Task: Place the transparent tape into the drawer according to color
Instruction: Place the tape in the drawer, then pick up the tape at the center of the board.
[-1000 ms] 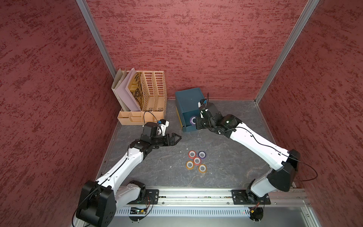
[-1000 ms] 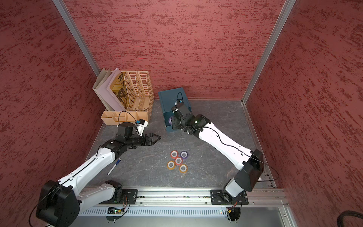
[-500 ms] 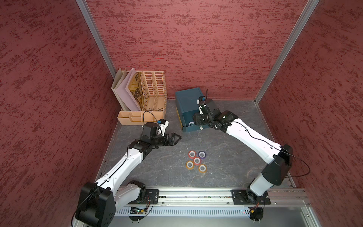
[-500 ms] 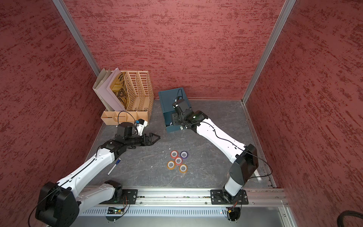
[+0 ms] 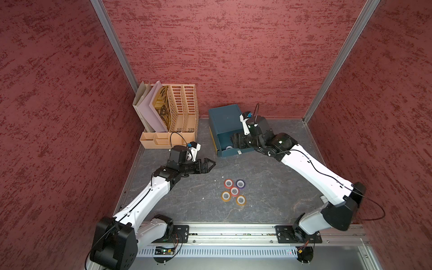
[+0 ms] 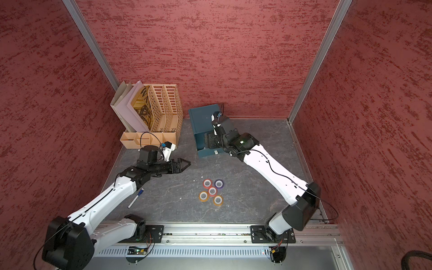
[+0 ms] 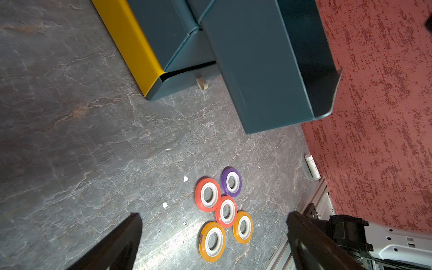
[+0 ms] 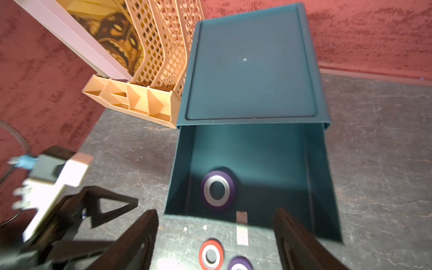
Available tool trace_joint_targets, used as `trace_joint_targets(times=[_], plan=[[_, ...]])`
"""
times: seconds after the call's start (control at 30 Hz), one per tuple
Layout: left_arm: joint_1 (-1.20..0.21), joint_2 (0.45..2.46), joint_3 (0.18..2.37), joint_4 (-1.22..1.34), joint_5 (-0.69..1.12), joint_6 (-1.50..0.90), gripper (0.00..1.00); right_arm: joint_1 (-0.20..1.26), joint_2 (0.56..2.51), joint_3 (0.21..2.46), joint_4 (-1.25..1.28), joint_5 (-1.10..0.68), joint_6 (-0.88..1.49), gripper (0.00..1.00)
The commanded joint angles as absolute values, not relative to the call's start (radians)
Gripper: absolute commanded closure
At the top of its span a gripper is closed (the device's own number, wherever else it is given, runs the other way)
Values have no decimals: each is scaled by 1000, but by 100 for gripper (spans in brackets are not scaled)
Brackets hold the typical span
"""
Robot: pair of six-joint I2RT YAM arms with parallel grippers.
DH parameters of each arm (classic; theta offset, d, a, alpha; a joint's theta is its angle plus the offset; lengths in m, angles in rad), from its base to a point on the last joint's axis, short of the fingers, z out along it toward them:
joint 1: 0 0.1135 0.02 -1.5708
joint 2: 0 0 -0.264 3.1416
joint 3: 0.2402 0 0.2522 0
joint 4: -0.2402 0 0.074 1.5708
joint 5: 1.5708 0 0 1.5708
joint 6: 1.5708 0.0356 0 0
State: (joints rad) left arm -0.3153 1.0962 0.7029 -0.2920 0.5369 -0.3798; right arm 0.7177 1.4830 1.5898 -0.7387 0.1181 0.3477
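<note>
Five tape rolls lie clustered mid-table in both top views: two red [image 5: 228,183] [image 5: 234,191], one purple [image 5: 240,183] and two orange [image 5: 226,196] [image 5: 241,200]. A further purple tape [image 8: 217,190] lies flat inside the open teal drawer [image 8: 315,187], also visible from above [image 5: 229,147]. My right gripper [image 8: 215,214] [image 5: 236,141] hovers open over the drawer's front with nothing between its fingers. To the left of the cluster, my left gripper [image 5: 209,163] [image 7: 214,216] is wide open and empty above the table.
The teal cabinet [image 5: 224,117] stands by the back wall, with a teal-fronted drawer [image 7: 133,44] under the open one. A beige file organizer [image 5: 177,109] fills the back left corner. A pen [image 6: 135,198] lies under my left arm, and a white tube [image 7: 312,167] by the right wall.
My right gripper has opened over the drawer, and the purple tape it held now lies inside. The left arm has not moved.
</note>
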Motion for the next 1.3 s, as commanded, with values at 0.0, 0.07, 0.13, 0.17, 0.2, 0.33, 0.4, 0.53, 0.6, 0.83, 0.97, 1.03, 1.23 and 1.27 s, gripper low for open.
trace_joint_targets(times=[0.0, 0.07, 0.13, 0.17, 0.2, 0.33, 0.4, 0.53, 0.6, 0.83, 0.97, 1.03, 1.23, 1.27], plan=[[-318, 1098, 727, -298, 526, -357, 0, 714, 1385, 1519, -794, 62, 363, 9], [-318, 1101, 727, -295, 526, -357, 0, 715, 1333, 1459, -798, 41, 383, 6], [-315, 1106, 729, -293, 526, -357, 0, 715, 1283, 1395, -800, 30, 402, 4], [-316, 1109, 729, -292, 525, -356, 0, 715, 1254, 1361, -801, 28, 414, 3], [-316, 1110, 729, -291, 527, -356, 0, 714, 1233, 1333, -804, 27, 425, 2], [-316, 1123, 733, -290, 530, -355, 0, 715, 1154, 1217, -822, 17, 477, 2], [-315, 1124, 735, -289, 531, -354, 0, 716, 1114, 1159, -823, 13, 500, 2], [-314, 1131, 733, -282, 538, -354, 0, 716, 1049, 1029, -811, 17, 539, 2], [-314, 1129, 731, -278, 540, -355, 0, 716, 1029, 971, -799, 7, 558, 1], [-313, 1142, 727, -261, 549, -360, 0, 725, 1060, 846, -700, -12, 586, 2], [-313, 1140, 724, -256, 551, -364, 0, 736, 1129, 808, -635, 3, 583, 3], [-313, 1135, 723, -258, 549, -366, 0, 740, 1171, 792, -597, 18, 581, 4], [-313, 1125, 713, -261, 546, -367, 0, 758, 1301, 782, -513, 76, 576, 5], [-313, 1124, 713, -262, 546, -367, 0, 762, 1319, 782, -504, 81, 573, 5]])
